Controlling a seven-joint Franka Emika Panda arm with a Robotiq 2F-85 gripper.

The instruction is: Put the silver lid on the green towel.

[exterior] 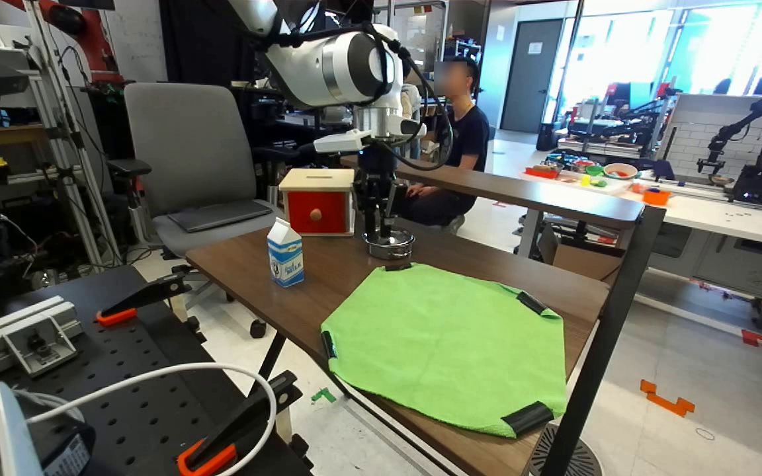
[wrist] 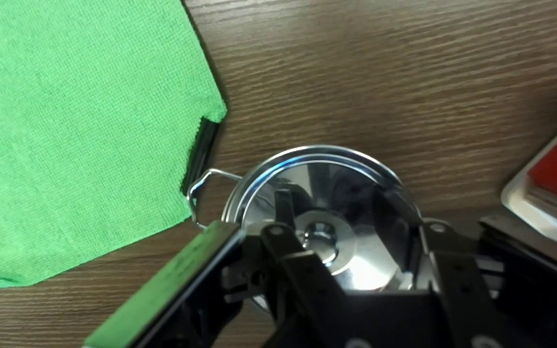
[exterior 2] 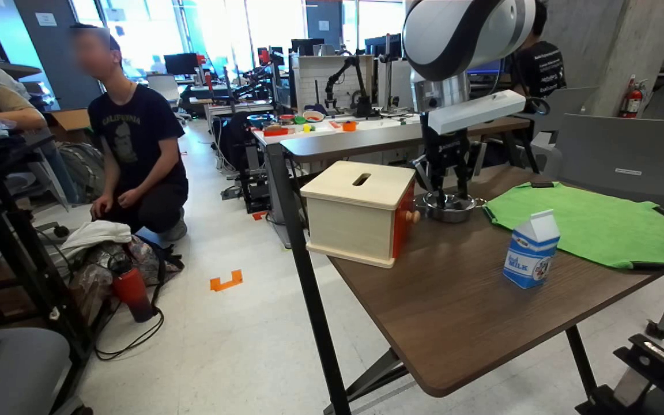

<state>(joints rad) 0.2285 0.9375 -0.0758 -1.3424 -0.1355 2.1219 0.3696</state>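
— How does my gripper [exterior 2: 451, 197] stand?

— One gripper, pointing down over the worktop [exterior 2: 441, 328]. In the wrist view its two fingers [wrist: 284, 207] are parted, one on each side of a single knob [wrist: 321, 240], the gap wider than the knob; I have hold of nothing.

— And the silver lid [wrist: 329, 213]?

— One, lying on one silver pot [exterior 2: 450, 215], its disc ringed by the pot's rim. Two wire handles [exterior 2: 481, 202] project from the pot in an exterior view. I find the pot farther from the worktop's rounded near corner, as seen there, than the milk carton [exterior 2: 532, 251].

— The green towel [exterior: 447, 344]?

— One, spread flat, four black strips [exterior: 528, 418] along its border. In both exterior views it covers the end of the worktop away from the wooden box [exterior 2: 350, 225]; the pot is just beside it. From the wrist I see one handle overlap one strip; whether the two touch, I cannot tell.

— What else do I count?

— One carton, upright, just in from the edge that runs right from that rounded corner. One box, its front [exterior 2: 403, 233] red, at the left-hand edge of the worktop in an exterior view. The carton stands apart from towel, pot and box.
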